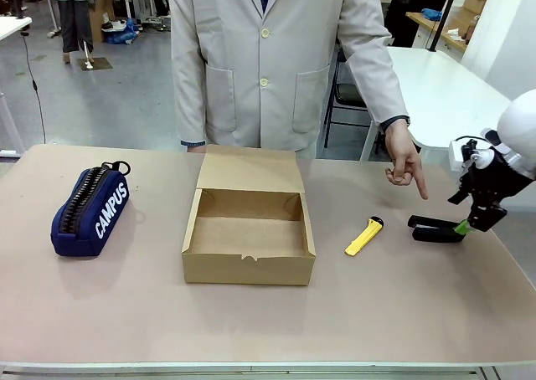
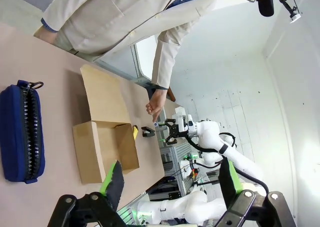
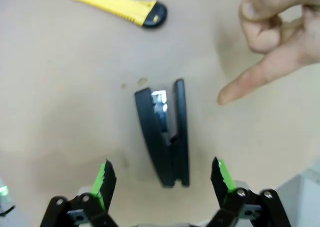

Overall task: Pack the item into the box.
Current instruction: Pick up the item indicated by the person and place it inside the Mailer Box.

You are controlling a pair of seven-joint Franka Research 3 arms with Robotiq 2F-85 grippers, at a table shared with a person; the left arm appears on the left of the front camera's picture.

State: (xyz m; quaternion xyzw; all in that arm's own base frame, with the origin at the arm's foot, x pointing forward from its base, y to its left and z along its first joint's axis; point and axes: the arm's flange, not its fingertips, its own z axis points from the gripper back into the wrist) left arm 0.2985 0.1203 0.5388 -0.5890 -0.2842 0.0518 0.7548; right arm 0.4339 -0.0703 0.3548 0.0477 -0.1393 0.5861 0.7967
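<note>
Our right gripper (image 3: pixel 162 169) hangs low over the item (image 3: pixel 162 137) with its fingers apart, one on each side of the item's narrow end. We cannot tell whether a pad is touching it. The item lies on the surface (image 1: pixel 251 321) at our right, well apart from the box (image 1: pixel 249 267), with the knife (image 1: pixel 364 236) between them. Our left gripper (image 2: pixel 169 169) is also spread, holds nothing, and sits high above the surface.

We see several risks:
- **Slipping:** the item tapers, so pads closing on its slope could squeeze it out sideways.
- **Swinging:** a hold this near one end could let the long part droop during the carry.
- **The person's hand:** the hand (image 3: pixel 280 37) points at the item from just beside it, so a sideways shift of our gripper could brush the finger.
- **The carry:** a low path to the box could knock the knife or catch the box's near wall.

We count one item, one box with its lid folded back, one knife, one pouch (image 1: pixel 90 210), one pointing hand and two grippers.
</note>
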